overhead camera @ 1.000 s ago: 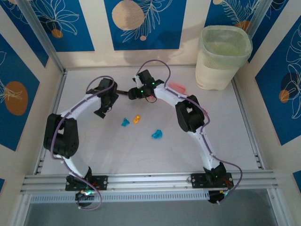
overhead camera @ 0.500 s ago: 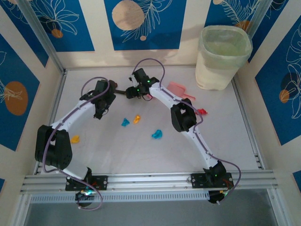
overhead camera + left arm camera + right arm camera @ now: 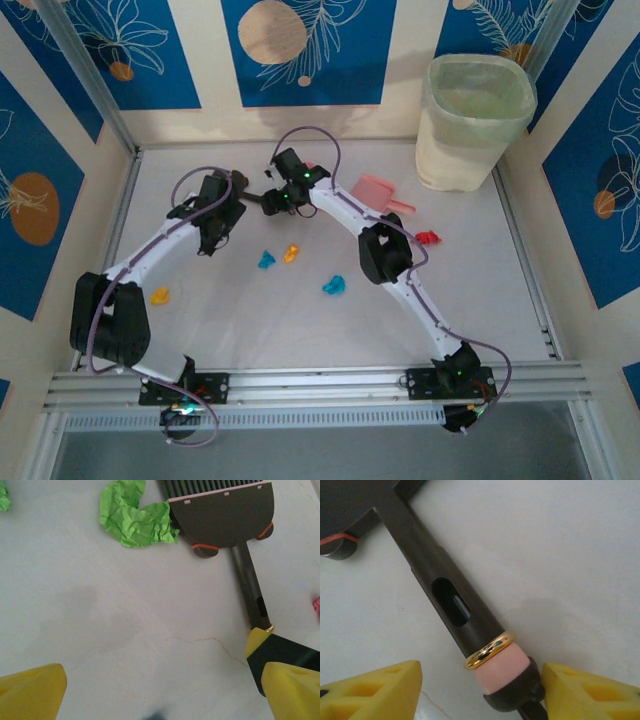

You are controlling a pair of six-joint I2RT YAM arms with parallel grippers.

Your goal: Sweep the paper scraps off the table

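The left claw (image 3: 214, 226) hangs over the far left part of the tabletop (image 3: 250, 325), and its yellow fingers (image 3: 31, 692) stand wide apart with nothing between them. In its wrist view a dark brush (image 3: 222, 515) lies flat on the pale surface, with the bristles at the top edge. A crumpled green scrap (image 3: 135, 517) touches the left corner of the brush head.

The right claw (image 3: 270, 200) sits just beside the left one, reaching in from the right. Its wrist view shows the brush handle (image 3: 445, 595) running down between its yellow fingers (image 3: 372, 692). The handle's gold ring and pink end cap lie in the gap. The left finger stands clear of the handle (bare tabletop shows between them), so the claw is partly open and not clamped. I cannot tell whether the right finger touches the dark tip.

Other paper scraps are scattered on the tabletop nearer the arm bases. A cyan scrap (image 3: 265, 260) and an orange scrap (image 3: 291, 253) lie side by side, and a blue scrap (image 3: 333, 286) lies a little nearer. A red scrap (image 3: 428, 238) sits beside the right arm, and a yellow-orange scrap (image 3: 159, 296) beside the left arm. A pink dustpan (image 3: 375, 188) lies flat near the pale waste bin (image 3: 475, 120) in the far right corner.
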